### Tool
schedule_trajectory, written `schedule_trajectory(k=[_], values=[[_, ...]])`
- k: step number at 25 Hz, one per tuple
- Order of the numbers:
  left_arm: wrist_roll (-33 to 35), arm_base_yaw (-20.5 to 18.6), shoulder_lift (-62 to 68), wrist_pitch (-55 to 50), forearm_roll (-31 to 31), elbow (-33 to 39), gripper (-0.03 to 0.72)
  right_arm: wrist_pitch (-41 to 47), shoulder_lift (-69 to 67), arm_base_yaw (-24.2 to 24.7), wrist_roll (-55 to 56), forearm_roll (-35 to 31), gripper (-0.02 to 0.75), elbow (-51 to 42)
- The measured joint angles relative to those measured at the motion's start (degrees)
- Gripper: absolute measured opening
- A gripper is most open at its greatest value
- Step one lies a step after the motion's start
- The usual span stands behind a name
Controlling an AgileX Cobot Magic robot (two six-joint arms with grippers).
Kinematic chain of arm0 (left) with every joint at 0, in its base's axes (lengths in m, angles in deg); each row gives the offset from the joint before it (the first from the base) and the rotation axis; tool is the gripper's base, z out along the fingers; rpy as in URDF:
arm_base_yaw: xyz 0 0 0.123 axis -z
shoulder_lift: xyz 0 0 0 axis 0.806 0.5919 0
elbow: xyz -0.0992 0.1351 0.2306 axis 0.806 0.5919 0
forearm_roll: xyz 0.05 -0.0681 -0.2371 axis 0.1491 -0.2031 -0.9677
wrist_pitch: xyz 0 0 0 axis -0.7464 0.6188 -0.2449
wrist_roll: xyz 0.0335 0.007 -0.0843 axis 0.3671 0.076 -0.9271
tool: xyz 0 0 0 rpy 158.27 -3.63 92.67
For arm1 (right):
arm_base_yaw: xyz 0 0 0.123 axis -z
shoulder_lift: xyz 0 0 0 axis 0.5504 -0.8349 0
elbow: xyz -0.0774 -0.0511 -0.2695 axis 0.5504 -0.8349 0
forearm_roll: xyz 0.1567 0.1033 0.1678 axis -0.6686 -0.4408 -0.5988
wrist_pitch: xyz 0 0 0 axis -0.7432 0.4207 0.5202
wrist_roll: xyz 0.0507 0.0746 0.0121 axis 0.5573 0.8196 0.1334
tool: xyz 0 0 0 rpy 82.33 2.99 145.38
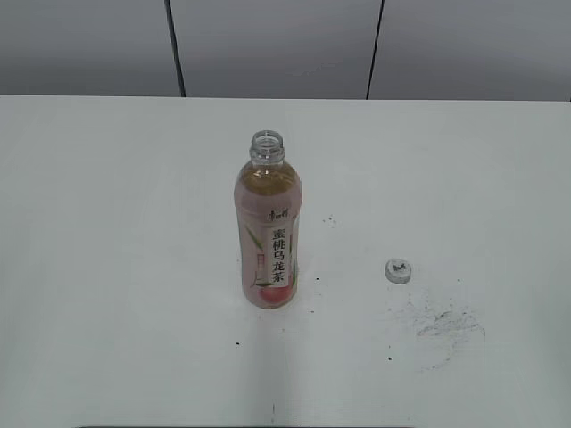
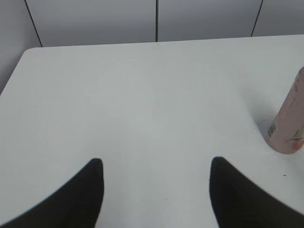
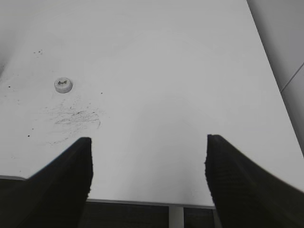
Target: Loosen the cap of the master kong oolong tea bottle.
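The master kong oolong tea bottle [image 1: 268, 236] stands upright in the middle of the white table, its neck open and bare. Its lower part shows at the right edge of the left wrist view as the bottle [image 2: 289, 127]. The cap [image 1: 398, 270] lies flat on the table to the bottle's right, apart from it; in the right wrist view the cap [image 3: 62, 85] sits at the upper left. My left gripper [image 2: 156, 164] is open over bare table, left of the bottle. My right gripper [image 3: 148, 142] is open at the table's front edge, holding nothing. Neither arm shows in the exterior view.
Dark scuff marks [image 1: 442, 325] and specks lie on the table [image 1: 107, 223] near the cap. The table's front edge [image 3: 142, 202] runs under the right gripper. A grey panelled wall [image 1: 277, 45] stands behind.
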Motion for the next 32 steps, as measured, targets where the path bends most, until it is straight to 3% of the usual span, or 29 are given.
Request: schedule_trajectory(k=[32], values=[[0.0,0.0,0.0,0.0,-0.6,0.0,0.375,-0.1,0.0,0.1,3.5,-2.0,0.556,0.0]])
